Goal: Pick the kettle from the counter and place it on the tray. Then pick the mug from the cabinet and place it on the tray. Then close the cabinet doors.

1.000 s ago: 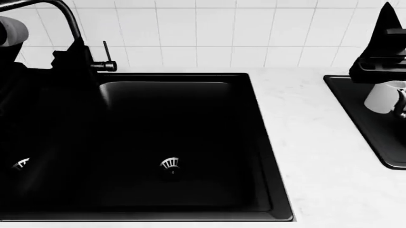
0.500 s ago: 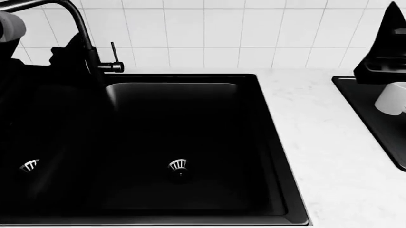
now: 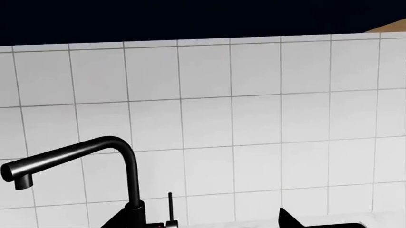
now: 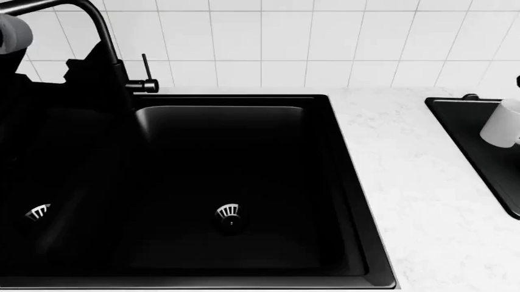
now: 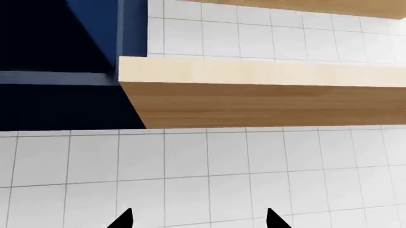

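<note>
Left gripper: out of sight in every view; cannot tell its state.
Sink (image 4: 228, 182): black, filling the counter's (image 4: 406, 182) left and middle.
Tray (image 4: 471, 146): at the counter's right edge, mug (image 4: 503, 123) standing on it.
Kettle: not visible.
Right gripper (image 5: 198, 219): fingertips apart, empty, facing wall tiles.
Risk: the cabinet door (image 5: 60, 35) looks open; swinging it blind could clip the arm.

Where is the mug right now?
In the head view, the mug sits at the far right edge, on the black tray, right of the sink.
</note>
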Available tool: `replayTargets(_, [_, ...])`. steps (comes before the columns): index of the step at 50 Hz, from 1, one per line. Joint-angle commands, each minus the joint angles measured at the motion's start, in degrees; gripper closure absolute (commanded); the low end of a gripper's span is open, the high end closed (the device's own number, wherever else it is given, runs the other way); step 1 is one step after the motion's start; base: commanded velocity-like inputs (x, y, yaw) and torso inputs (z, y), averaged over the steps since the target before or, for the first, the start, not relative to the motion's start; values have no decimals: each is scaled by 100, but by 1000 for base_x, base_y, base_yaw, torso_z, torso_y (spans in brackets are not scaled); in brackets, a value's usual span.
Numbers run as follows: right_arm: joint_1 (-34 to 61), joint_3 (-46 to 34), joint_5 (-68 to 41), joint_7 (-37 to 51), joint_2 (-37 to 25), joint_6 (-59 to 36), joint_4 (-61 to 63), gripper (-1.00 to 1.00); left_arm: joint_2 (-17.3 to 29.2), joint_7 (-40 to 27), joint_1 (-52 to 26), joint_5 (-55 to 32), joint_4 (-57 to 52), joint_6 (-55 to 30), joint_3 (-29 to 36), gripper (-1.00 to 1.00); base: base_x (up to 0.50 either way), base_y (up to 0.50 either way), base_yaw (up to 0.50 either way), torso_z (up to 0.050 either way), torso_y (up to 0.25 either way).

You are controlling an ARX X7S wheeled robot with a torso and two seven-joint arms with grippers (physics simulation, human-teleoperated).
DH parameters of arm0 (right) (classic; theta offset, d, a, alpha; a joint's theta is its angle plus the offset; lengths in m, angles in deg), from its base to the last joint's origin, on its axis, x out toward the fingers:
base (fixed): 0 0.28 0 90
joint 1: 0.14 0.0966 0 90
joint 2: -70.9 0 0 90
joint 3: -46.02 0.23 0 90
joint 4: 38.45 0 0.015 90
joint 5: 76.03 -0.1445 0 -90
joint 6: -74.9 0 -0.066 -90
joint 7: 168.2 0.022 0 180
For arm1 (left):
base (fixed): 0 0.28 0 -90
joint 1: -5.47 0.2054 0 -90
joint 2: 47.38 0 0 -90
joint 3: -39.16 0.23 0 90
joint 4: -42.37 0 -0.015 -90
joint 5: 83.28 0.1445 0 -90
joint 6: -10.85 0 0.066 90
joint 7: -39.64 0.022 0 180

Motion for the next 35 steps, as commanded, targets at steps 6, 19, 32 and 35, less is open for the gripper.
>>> replayTargets(6, [587,774,-525,-468,-229,-201,-148,-100,2,31,17,25,-11,-3,-31,-100,0,0,0,0,0])
replayTargets(19, [965,1240,-841,-868,-228,-512,-566,-100,-38,34,-25,21,-17,-92,-61,-100,0,0,0,0,0])
replayTargets(32, [2162,1760,-1084,-1216,501,-2162,-961,-100,-41,50,92,106,-14,-34,-29,-100,0,0,0,0,0])
replayTargets(35, [2914,1655,-1073,-1236,941,-2882,-1113,-100,-47,54,94,110,-6,-44,-32,-100,0,0,0,0,0])
